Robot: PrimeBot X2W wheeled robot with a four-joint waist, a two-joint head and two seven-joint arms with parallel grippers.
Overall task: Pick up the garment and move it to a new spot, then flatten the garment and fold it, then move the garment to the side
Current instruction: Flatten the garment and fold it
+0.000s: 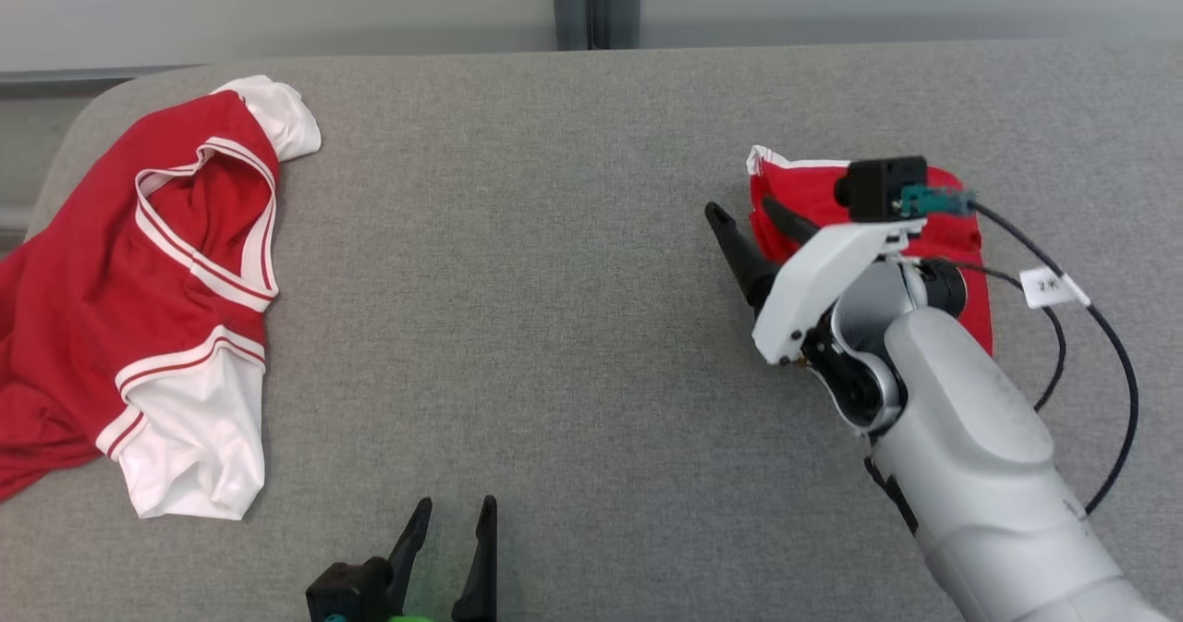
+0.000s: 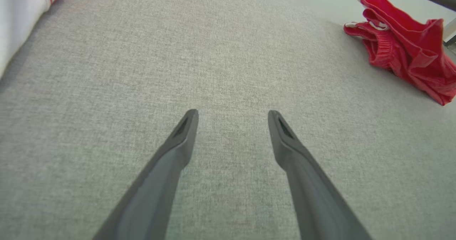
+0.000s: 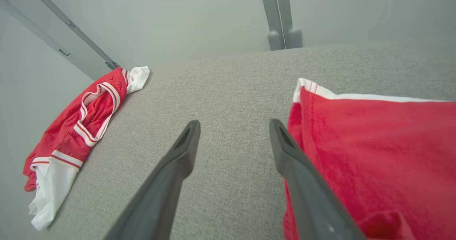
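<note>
The folded red fabric garment with a white-trimmed edge lies on the right side of the grey woven surface, partly hidden in the head view by the pale right forearm. The right gripper is raised above the table at the garment's left edge with its 2 fingers apart and nothing clamped between them. In the right wrist view one finger lies along the red cloth's border and the other is over bare surface. Whether that finger touches the cloth I cannot tell.

The left gripper rests near the front edge, its 2 fingers also apart and holding nothing, well apart from both pieces of clothing. A crumpled red and white short-sleeved jersey lies at the far left, not flattened.

Judging by how it lies, this garment is folded and set to the side, so the task's last step looks about finished. From the left wrist view the bundle looks a bit lumpy at the waistband, so the fold is compact rather than crisp.

The next move likely calls for lifting the right gripper straight up and back. The near finger must not snag the edge or drag the fold open.
</note>
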